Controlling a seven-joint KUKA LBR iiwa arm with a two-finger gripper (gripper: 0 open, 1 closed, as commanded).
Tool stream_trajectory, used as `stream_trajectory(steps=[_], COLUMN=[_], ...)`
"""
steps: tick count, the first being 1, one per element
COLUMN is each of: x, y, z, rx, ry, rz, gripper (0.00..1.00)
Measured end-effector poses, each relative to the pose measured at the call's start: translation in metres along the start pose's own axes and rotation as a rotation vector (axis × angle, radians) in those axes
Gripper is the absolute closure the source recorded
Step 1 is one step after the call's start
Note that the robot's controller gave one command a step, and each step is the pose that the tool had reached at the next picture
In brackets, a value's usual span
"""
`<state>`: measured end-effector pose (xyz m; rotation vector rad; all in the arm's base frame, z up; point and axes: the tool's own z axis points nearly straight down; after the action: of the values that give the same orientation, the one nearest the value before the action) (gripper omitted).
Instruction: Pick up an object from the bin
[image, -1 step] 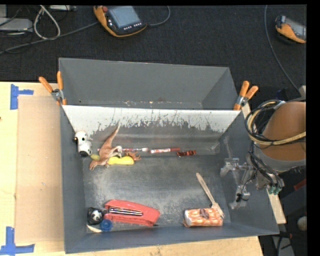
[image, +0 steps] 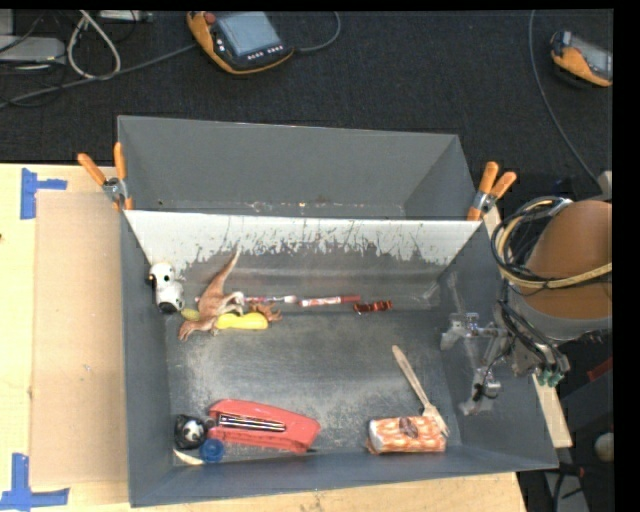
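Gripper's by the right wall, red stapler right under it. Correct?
Not quite. The gripper is by the right wall, but the red stapler lies at the lower left of the bin, next to a black ball, well apart from the gripper. The camera view shows this.

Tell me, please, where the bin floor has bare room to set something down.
The middle of the bin floor is bare, between the red stapler, the wooden stick and the red-and-white rod. Crowded: round the toy dinosaur at back left, and beside the gripper at right.
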<state>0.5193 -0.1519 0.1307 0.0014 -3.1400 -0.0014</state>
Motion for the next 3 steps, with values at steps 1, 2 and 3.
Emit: stream_trajectory(steps=[1, 2, 3], x=[0.031, 0.027, 0.033], y=[0.039, 0.052, 0.080], z=[0.043, 0.053, 0.055], rx=[-0.001, 0.002, 0.003], ry=[0.001, -0.003, -0.012], rz=[0.105, -0.102, -0.229], gripper=[0.00, 0.00, 0.00])
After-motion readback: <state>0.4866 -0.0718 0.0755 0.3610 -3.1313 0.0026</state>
